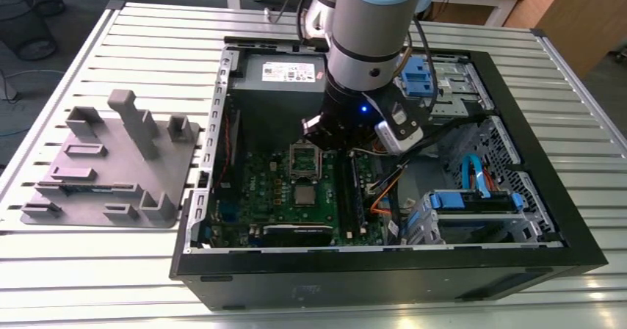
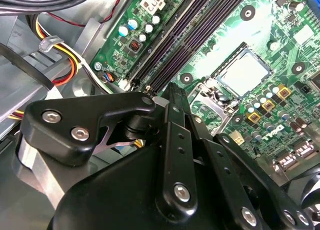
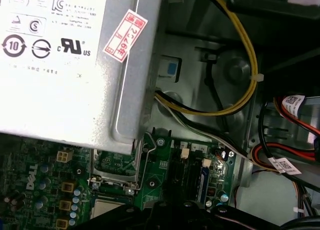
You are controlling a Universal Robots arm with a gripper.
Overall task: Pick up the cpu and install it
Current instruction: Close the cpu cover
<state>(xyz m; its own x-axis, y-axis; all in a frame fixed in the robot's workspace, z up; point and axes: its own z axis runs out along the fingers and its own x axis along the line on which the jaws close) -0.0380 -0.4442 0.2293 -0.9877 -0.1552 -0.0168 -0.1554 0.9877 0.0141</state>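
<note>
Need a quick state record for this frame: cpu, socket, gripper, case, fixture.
cpu: silver top up, sitting in the motherboard socket
retention frame: swung open beside the cpu
gripper: over the motherboard, apart from the cpu
case: open, lying on the slatted table
fixture: grey, on the table at the exterior view's left of the case

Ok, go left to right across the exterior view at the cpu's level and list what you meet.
Grey fixture plate → case's left wall → cpu → black memory slots → blue drive bracket.
</note>
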